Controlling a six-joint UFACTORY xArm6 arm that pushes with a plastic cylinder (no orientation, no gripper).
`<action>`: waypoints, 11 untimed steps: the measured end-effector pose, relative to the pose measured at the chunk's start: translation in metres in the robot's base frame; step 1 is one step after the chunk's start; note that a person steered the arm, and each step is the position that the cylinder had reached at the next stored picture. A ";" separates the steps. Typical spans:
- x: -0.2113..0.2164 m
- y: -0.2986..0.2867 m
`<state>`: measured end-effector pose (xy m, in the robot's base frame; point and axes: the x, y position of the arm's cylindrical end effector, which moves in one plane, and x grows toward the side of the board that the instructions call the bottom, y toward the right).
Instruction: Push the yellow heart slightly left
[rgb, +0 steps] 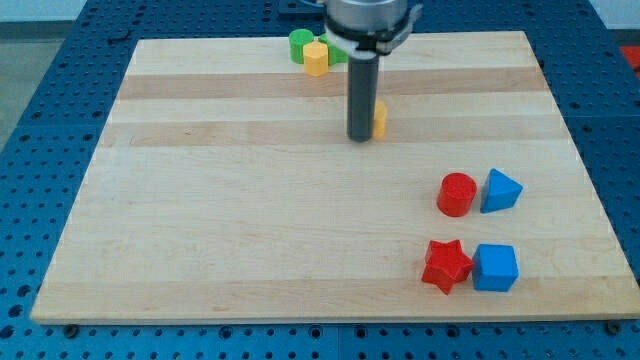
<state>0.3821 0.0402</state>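
Yellow heart (381, 120), mostly hidden, on the board's upper middle

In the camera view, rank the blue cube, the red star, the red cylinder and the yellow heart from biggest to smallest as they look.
1. Blue cube and red star: alike, both nearest the view's bottom.
2. Red cylinder.
3. Yellow heart: only a sliver shows beside my tip.

board (250, 230): pale wood, smooth matt | red star (446, 265): matt plastic | rod (362, 95): dark, dull sheen
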 end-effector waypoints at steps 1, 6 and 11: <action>-0.041 0.026; -0.049 0.105; -0.112 0.075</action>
